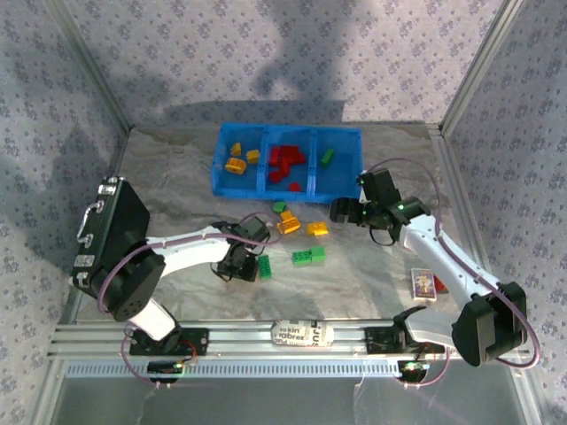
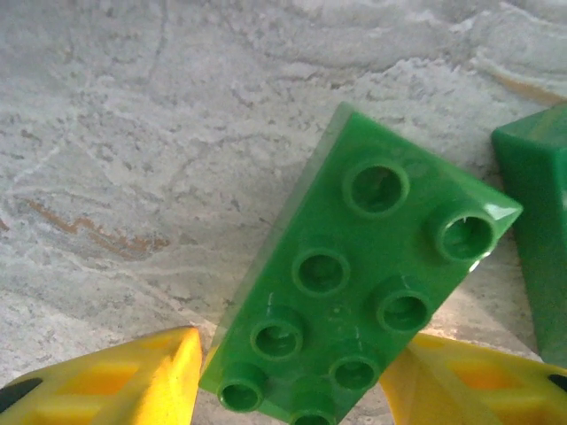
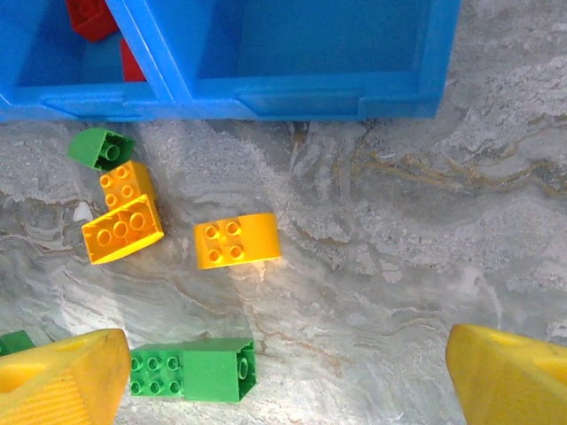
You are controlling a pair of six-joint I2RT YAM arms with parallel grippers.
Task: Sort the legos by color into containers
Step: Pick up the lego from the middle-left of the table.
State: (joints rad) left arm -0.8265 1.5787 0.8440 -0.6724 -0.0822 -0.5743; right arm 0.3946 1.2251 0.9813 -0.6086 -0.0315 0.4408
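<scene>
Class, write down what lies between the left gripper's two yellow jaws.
A green lego, studs up, its near end between them; the left wrist view shows it.

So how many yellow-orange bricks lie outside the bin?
3. One yellow-orange brick touches a second near the blue bin; the third lies apart to their right. Arms may hide others.

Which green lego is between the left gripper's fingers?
The eight-stud green lego, studs up, loose between the left gripper's fingers; the green pair lies apart to its right.
</scene>
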